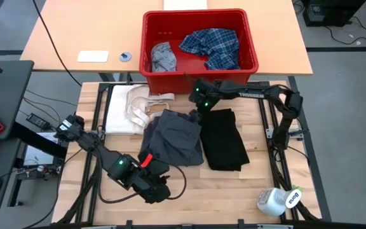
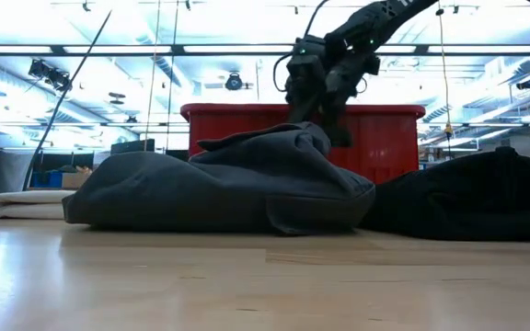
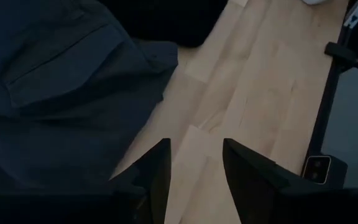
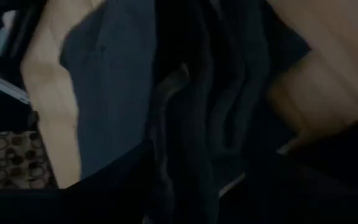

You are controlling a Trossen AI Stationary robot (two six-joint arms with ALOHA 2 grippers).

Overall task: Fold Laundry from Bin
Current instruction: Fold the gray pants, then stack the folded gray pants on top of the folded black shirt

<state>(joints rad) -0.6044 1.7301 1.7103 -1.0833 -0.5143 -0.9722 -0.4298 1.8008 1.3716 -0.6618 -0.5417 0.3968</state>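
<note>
Wooden table (image 1: 183,184) — dark grey garment (image 1: 173,137), ceiling lights above.

The high view looks straight down on the table (image 1: 170,184). The low view looks level across it. Both wrist views sit close over the dark grey garment (image 1: 173,137), which all 4 views share.

- High view: even, bright overhead light, soft shadows.
- Low view: ceiling strip lights (image 2: 247,48) glare; foreground tabletop (image 2: 265,285) blurred.
- Wrist views: dim, murky.
</note>
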